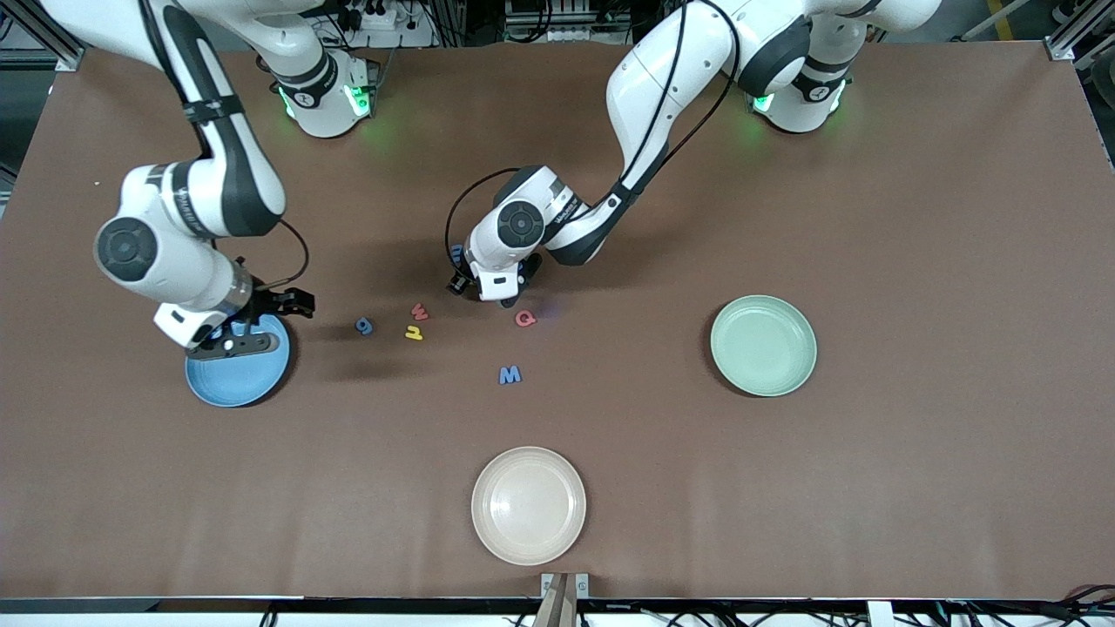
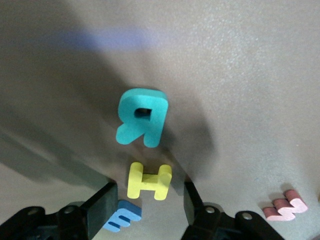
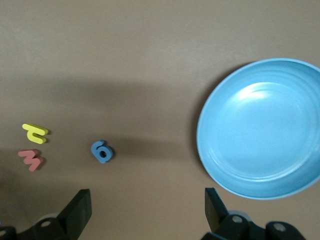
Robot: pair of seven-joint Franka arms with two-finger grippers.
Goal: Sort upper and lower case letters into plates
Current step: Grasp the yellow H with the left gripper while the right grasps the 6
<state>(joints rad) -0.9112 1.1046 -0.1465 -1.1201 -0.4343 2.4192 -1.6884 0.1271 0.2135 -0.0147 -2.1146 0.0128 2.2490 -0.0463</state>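
Note:
My left gripper (image 1: 495,296) is low over the table's middle, open but half narrowed. In the left wrist view its fingertips (image 2: 150,200) straddle a yellow H (image 2: 149,180), with a sliver of table showing on each side. A blue E (image 2: 122,216) lies against one finger, and a teal R (image 2: 142,117) lies just past the H. A pink w (image 1: 420,311), yellow h (image 1: 414,332), blue g (image 1: 364,326), pink Q (image 1: 524,319) and blue M (image 1: 510,374) lie loose nearby. My right gripper (image 1: 233,345) hangs open and empty over the blue plate (image 1: 235,379). The mint green plate (image 1: 763,346) holds nothing.
A cream-beige plate (image 1: 528,505) sits near the front edge at the middle. In the right wrist view the blue plate (image 3: 260,130), the blue g (image 3: 102,151), the yellow h (image 3: 35,132) and the pink w (image 3: 31,159) show ahead of the open fingers (image 3: 80,212).

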